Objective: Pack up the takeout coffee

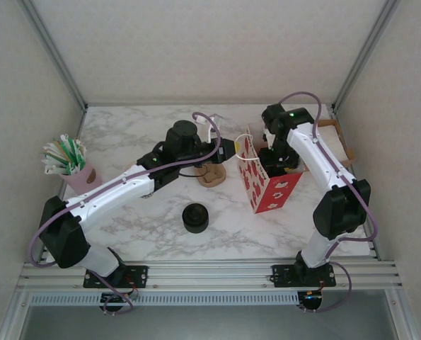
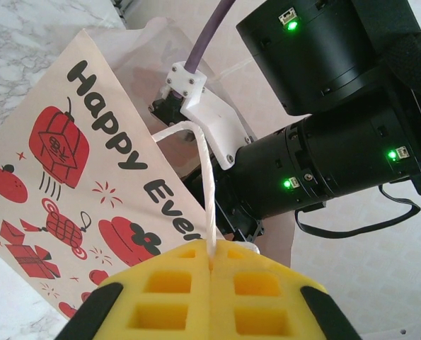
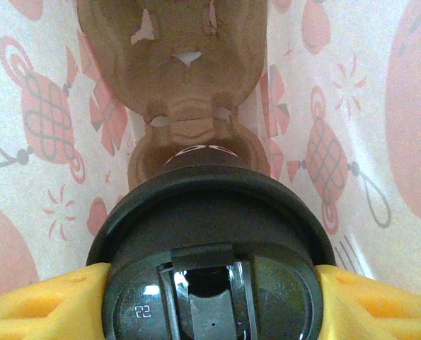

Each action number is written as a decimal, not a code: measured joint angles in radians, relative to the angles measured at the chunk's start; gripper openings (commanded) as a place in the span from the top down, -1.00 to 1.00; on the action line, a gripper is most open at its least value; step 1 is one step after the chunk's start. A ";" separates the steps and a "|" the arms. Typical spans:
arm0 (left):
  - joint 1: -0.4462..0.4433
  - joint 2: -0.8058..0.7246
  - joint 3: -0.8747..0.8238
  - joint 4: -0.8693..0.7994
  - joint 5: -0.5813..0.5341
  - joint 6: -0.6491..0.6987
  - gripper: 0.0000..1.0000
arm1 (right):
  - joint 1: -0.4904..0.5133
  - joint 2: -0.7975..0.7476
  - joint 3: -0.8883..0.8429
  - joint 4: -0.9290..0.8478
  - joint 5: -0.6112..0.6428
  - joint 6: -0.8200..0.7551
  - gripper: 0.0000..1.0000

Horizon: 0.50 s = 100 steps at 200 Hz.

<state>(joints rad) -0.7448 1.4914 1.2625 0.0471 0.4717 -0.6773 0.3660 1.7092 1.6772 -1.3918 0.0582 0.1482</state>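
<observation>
Inside bag (image 3: 337, 106), brown carrier (image 3: 189, 71) just beyond takeout coffee (image 3: 210, 212).

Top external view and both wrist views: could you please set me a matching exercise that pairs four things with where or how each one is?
Things:
1. left end effector
2. right end effector
3. stack of black lids
4. pink cup of straws

Places or states:
A. at the far left of the marble table
B. shut on the white handle of the gift bag
C. gripping the takeout coffee inside the bag
D. on the bare marble between the two arms

Pairs: 1-B, 2-C, 3-D, 4-A.
</observation>
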 measured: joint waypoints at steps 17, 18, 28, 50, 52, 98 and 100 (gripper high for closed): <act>0.000 0.000 0.001 0.000 0.000 0.000 0.96 | 0.000 0.000 0.000 0.000 0.000 0.000 -0.33; 0.000 0.000 0.001 0.000 0.000 0.000 0.96 | 0.000 0.000 0.000 0.000 0.000 0.000 -0.33; 0.000 0.000 0.002 0.000 0.000 0.000 0.96 | 0.000 0.000 0.000 0.000 0.000 0.000 -0.33; 0.000 0.002 0.005 0.000 0.000 0.000 0.96 | 0.000 0.000 0.000 0.000 0.000 0.000 -0.33; 0.000 0.002 0.005 0.000 0.000 0.000 0.96 | 0.000 0.000 0.000 0.000 0.000 0.000 -0.33; 0.000 0.002 0.005 -0.003 0.000 0.000 0.96 | 0.000 0.000 0.000 0.000 0.000 0.000 -0.33; 0.000 0.002 0.006 -0.003 0.000 0.000 0.96 | 0.000 0.000 0.000 0.000 0.000 0.000 -0.33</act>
<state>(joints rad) -0.7448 1.4933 1.2682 0.0441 0.4717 -0.6773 0.3660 1.7092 1.6772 -1.3918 0.0582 0.1482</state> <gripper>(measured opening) 0.042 0.666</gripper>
